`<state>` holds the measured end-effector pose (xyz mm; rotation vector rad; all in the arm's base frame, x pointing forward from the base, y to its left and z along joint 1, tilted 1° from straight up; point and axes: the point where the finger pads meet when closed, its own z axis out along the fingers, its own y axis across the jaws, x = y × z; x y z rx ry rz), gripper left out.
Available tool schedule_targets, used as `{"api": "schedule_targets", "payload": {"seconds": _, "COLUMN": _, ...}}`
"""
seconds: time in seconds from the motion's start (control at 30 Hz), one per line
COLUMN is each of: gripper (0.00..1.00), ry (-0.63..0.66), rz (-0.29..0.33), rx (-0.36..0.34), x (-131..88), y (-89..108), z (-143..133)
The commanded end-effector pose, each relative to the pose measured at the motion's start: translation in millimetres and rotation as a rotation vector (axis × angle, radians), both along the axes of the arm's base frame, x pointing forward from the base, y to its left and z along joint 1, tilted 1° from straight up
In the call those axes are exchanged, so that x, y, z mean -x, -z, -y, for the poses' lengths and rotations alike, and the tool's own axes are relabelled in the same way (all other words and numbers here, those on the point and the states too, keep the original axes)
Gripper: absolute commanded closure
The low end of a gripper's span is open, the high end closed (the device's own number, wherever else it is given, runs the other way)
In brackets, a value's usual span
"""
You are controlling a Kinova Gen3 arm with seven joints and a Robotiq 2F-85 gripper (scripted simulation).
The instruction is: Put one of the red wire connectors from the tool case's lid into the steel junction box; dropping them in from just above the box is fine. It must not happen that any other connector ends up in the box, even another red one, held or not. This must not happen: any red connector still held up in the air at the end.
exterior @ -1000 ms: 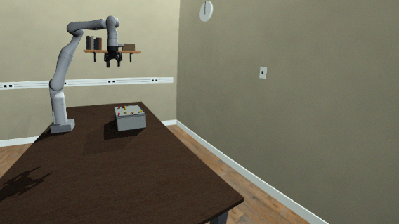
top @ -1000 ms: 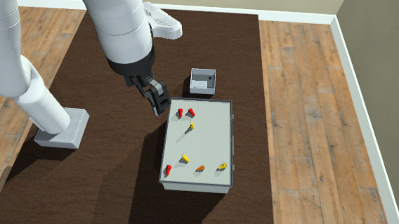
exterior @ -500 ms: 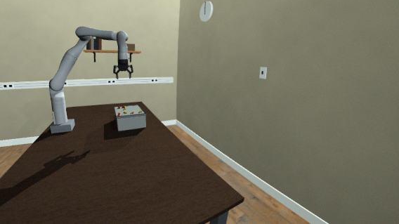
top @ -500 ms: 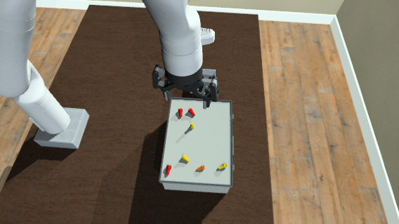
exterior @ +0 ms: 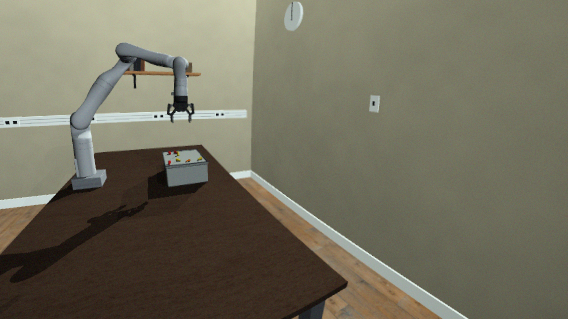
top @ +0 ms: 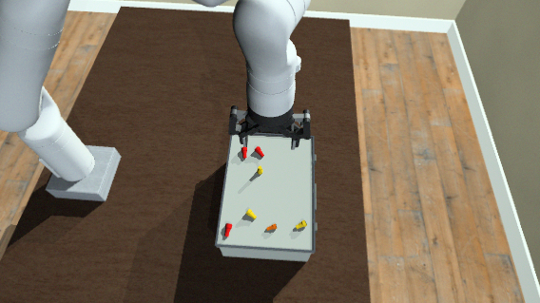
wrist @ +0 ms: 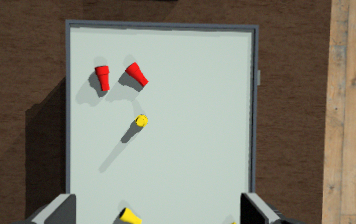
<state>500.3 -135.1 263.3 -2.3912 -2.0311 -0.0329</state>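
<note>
The grey tool case point(top: 268, 193) point(wrist: 160, 120) lies on the dark table with its flat lid facing up. Two red wire connectors point(top: 244, 152) point(top: 259, 151) lie side by side near the lid's far left corner. They also show in the wrist view point(wrist: 103, 77) point(wrist: 137, 74). A third red connector point(top: 227, 230) lies at the near left corner. My gripper point(top: 269, 144) is open and empty. It hangs well above the case's far end, as the exterior view point(exterior: 180, 115) shows. My wrist hides the steel junction box behind the case.
Yellow connectors point(top: 260, 170) point(top: 250, 213) point(top: 300, 224) and an orange one point(top: 271, 227) also lie on the lid. My arm's base point(top: 86, 174) stands on the table to the left. The table edge and wooden floor run along the right.
</note>
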Motion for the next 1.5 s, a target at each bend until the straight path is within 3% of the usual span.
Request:
{"api": "schedule_targets", "payload": {"seconds": 0.0, "gripper": 0.0, "ry": 0.002, "rz": -0.001, "rx": 0.001, "x": 0, "y": 0.5, "z": 1}}
{"api": "schedule_targets", "payload": {"seconds": 0.03, "gripper": 0.0, "ry": 0.002, "rz": -0.001, "rx": 0.001, "x": 0, "y": 0.5, "z": 1}}
{"api": "schedule_targets", "payload": {"seconds": 0.07, "gripper": 0.9, "ry": 0.002, "rz": -0.001, "rx": 0.001, "x": 0, "y": 0.5, "z": 1}}
{"api": "schedule_targets", "payload": {"seconds": 1.17, "gripper": 0.9, "ry": 0.002, "rz": -0.001, "rx": 0.001, "x": 0, "y": 0.5, "z": 1}}
{"api": "schedule_targets", "payload": {"seconds": 1.2, "gripper": 0.63, "ry": 0.002, "rz": -0.001, "rx": 0.001, "x": 0, "y": 0.6, "z": 1}}
{"api": "schedule_targets", "payload": {"seconds": 1.33, "gripper": 0.63, "ry": 0.004, "rz": -0.001, "rx": 0.0, "x": 1, "y": 3.6, "z": 4}}
{"api": "schedule_targets", "payload": {"seconds": 1.47, "gripper": 0.63, "ry": 0.025, "rz": 0.002, "rx": -0.005, "x": 14, "y": 28.0, "z": 25}}
